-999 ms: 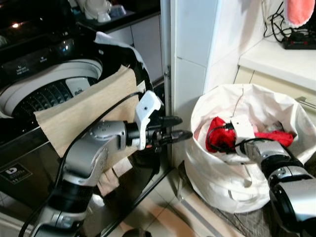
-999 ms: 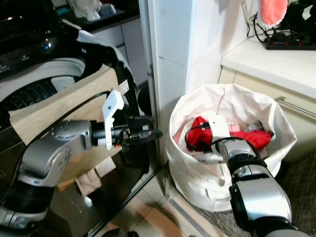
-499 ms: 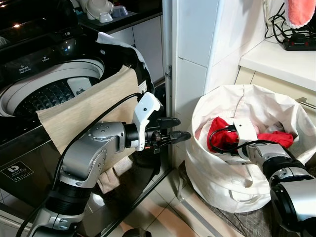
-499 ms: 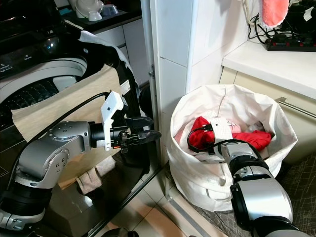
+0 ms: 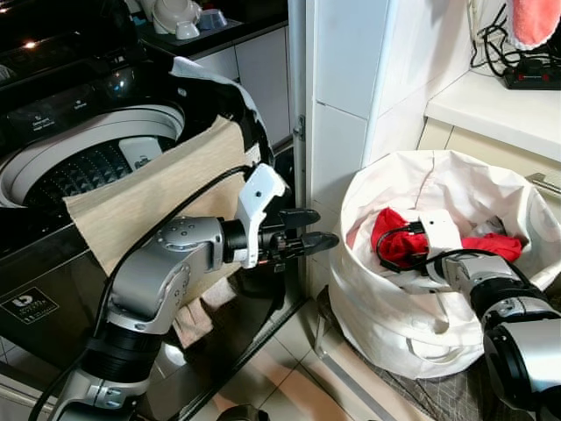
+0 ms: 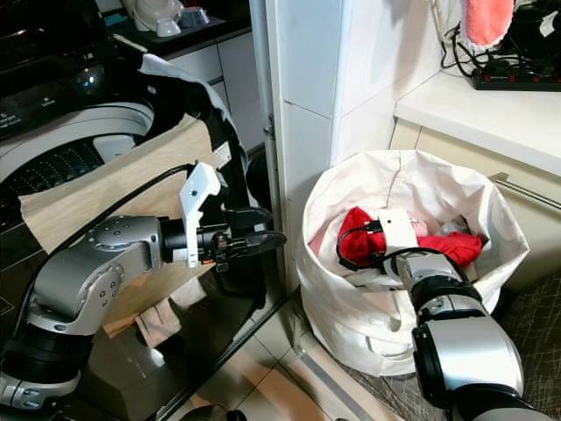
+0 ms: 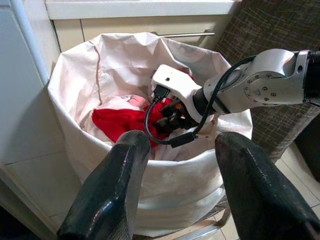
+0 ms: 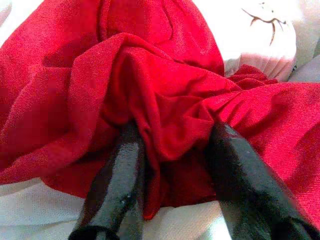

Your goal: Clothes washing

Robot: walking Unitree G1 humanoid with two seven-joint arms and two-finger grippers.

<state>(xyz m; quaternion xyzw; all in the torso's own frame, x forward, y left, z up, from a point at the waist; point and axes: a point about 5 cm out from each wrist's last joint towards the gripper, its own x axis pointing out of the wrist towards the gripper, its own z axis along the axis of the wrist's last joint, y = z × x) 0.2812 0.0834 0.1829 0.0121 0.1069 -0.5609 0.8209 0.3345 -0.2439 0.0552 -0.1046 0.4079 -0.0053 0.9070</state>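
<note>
The right gripper is down inside a white laundry basket, its two black fingers spread, with a fold of a red garment bunched between them. They are pushed into the cloth but not yet pressed together on it. This looks like the start of a grab, meant to lift the red piece out for washing. White laundry lies just beside the red garment in the basket.

The left gripper hangs in mid-air between the washing machine and the basket, its fingers held apart and empty, pointing toward the basket — seemingly waiting to help.

The machine is a top-loader with its drum open. A beige cloth is draped over its front rim, hanging down the dark front, with no part of it in the drum.

Room is tight. The end of a white tiled wall stands between machine and basket, and the basket sits against a counter on its far side. The basket's soft rim stands high around the right arm, so a lift would likely need to go nearly straight up before swinging across — the garment could drag on that rim.
</note>
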